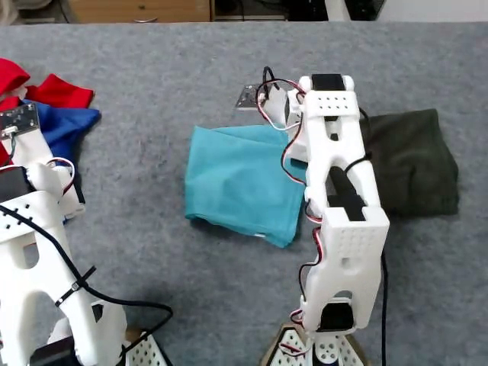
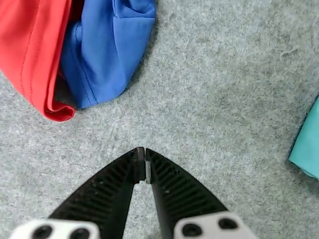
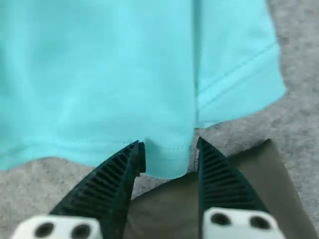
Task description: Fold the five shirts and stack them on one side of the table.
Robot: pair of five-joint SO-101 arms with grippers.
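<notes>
Item one, my left pincer (image 2: 141, 167): fingers pressed together tip to tip with nothing between them, hanging over the bare grey table (image 2: 224, 74). Its wrist view lists a red shirt (image 2: 30, 50) and a blue shirt (image 2: 107, 45), both crumpled and touching each other. It also catches one corner of the teal shirt (image 2: 309, 149), well apart from those two. Item two, my right pincer (image 3: 169, 149): fingers spread, with the teal shirt's stitched hem lying between them, unclamped. Its wrist view adds a side seam and the dark green shirt beneath the fingers. Item three, the high view, supplies the layout that the wrist views lack. The teal shirt lies in the middle of the table, folded to a rough rectangle. A dark green shirt (image 1: 415, 164) lies folded on the right. My right arm (image 1: 339, 191) stretches over the place where these two touch. The red and blue shirts are heaped at the left edge, beside my left arm (image 1: 38, 259).
</notes>
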